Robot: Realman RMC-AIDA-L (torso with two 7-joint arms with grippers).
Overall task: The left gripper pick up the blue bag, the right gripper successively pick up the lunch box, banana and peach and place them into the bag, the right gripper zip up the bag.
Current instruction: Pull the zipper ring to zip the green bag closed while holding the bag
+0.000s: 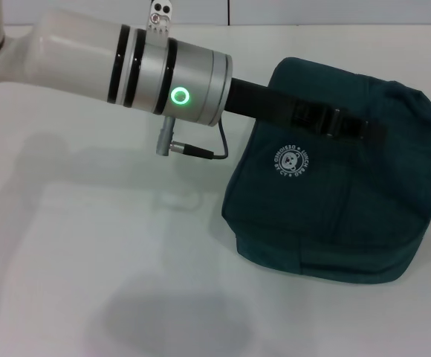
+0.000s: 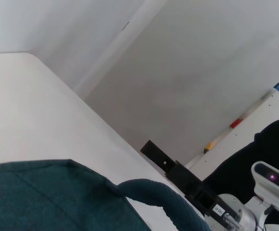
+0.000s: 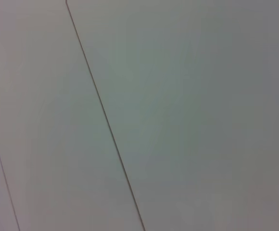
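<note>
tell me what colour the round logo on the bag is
White, printed on the dark teal blue bag; the round logo shows best in the head view.

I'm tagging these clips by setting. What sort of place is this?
Probably a robot lab or test room: a bare white table, plain white walls, and the left arm reaching over a bag.

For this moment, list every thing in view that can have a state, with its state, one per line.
blue bag: resting on the white table, upright; whether it is zipped cannot be told.
bag handle: arched up, gripped by the left claw in the left wrist view.
left claw: reached out over the top of the bag.
left arm status ring: lit green.
right claw: open.
</note>
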